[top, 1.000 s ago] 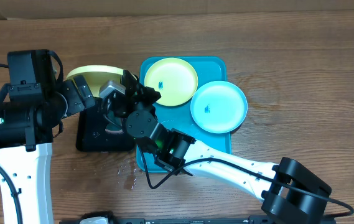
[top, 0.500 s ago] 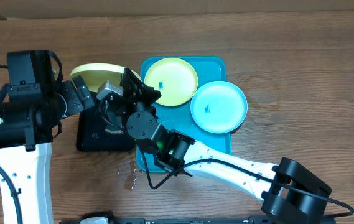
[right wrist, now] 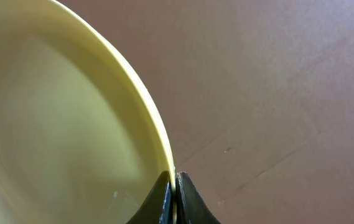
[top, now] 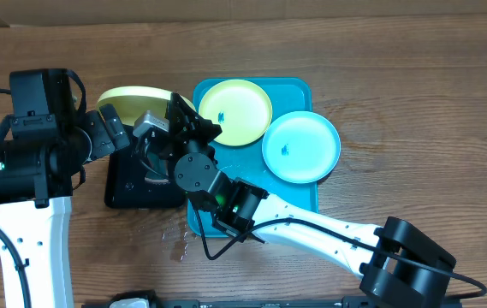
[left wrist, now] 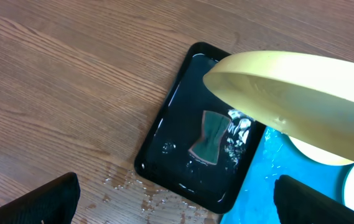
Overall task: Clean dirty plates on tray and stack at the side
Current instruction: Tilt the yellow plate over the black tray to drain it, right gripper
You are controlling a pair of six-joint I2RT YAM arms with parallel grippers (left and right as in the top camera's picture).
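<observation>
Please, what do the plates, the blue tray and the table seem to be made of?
The plates: probably plastic, smooth, in flat pastel colour; the lifted plate shows a thin moulded rim. The blue tray: likely plastic too, with uniform colour and rounded corners. The table: wood or wood-look laminate; the grain shows, but not which.
</observation>
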